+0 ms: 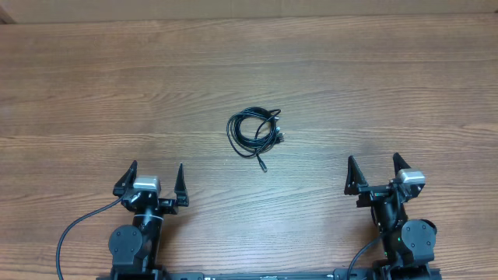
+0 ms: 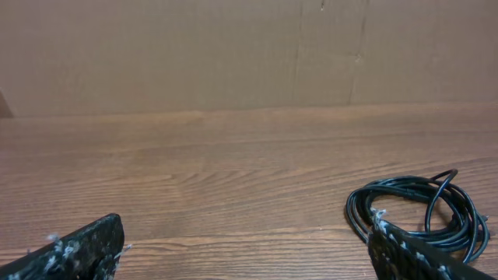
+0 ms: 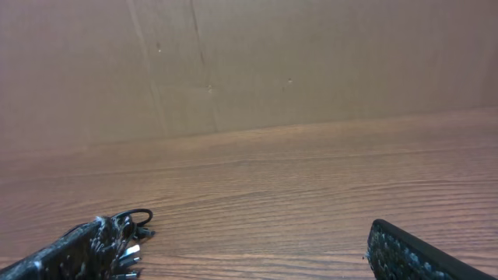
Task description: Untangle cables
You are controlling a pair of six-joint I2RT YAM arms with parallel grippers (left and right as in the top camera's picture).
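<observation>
I see the cables [image 1: 254, 132] lying as one small, loosely wound black coil on the bare wood near the middle of the table [image 1: 117, 78], a little left of centre between my two arms and farther out than both of them. The loops overlap one another, so I cannot tell how many cords are wound together. One loose end [image 1: 263, 166] trails out of the coil toward the near side, and a small plug [image 1: 278, 137] sits at the coil's right edge. Nothing touches the bundle. The left gripper [image 1: 156, 165] sits near and to the left of the coil, well apart from it, with its fingers spread wide and nothing between them. In the left wrist view the cables [image 2: 420, 204] show at the right, partly behind the right finger [image 2: 420, 260]. The right gripper [image 1: 373, 157] sits near and to the right, also well apart from the coil, jaws spread wide and holding nothing. From the right wrist view I catch only a bit of the cables [image 3: 138, 220] at the lower left, behind the left finger [image 3: 78, 245]. A thick black arm cable [image 1: 78, 225] curves beside the left arm's base. A cardboard wall [image 2: 194, 54] stands along the table's far edge.
</observation>
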